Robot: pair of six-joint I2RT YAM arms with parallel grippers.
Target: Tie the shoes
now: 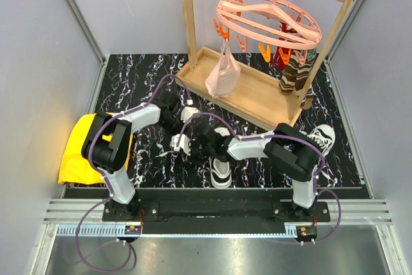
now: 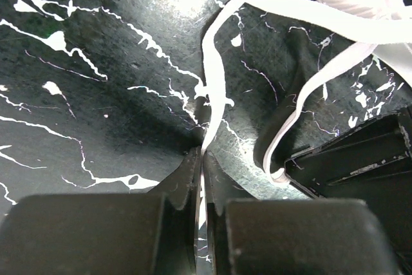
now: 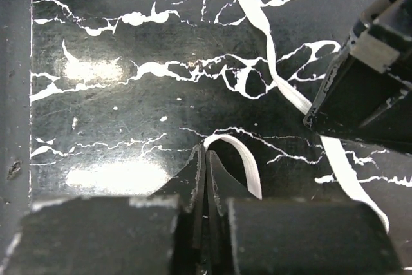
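Bases of two arms sit at 6 o'clock in the overhead view. The left arm (image 1: 111,147) and the right arm (image 1: 291,154) both reach to the middle of the black marbled surface (image 1: 148,69). Two shoes show: one sneaker (image 1: 221,172) at centre just below the wrists, and the other sneaker (image 1: 320,138) at 3 o'clock. At 12 o'clock a wooden rack (image 1: 188,17) stands on its tray base (image 1: 238,99). One pink clip hanger (image 1: 267,20) hangs from it, carrying one pink pouch (image 1: 223,75) and brown striped socks (image 1: 295,74) that dangle over the tray's right end. One yellow cloth (image 1: 78,149) lies at 9 o'clock.

From the left wrist, the left tool (image 2: 201,159) is closed, pinching a white lace (image 2: 215,82) that runs up toward 1 o'clock. A second strand (image 2: 293,120) curves beside it.

From the right wrist, the right tool (image 3: 205,156) is closed too, with a short lace bend (image 3: 248,156) pinched at its tips. One longer lace (image 3: 265,37) crosses the surface from 12 to 4 o'clock.
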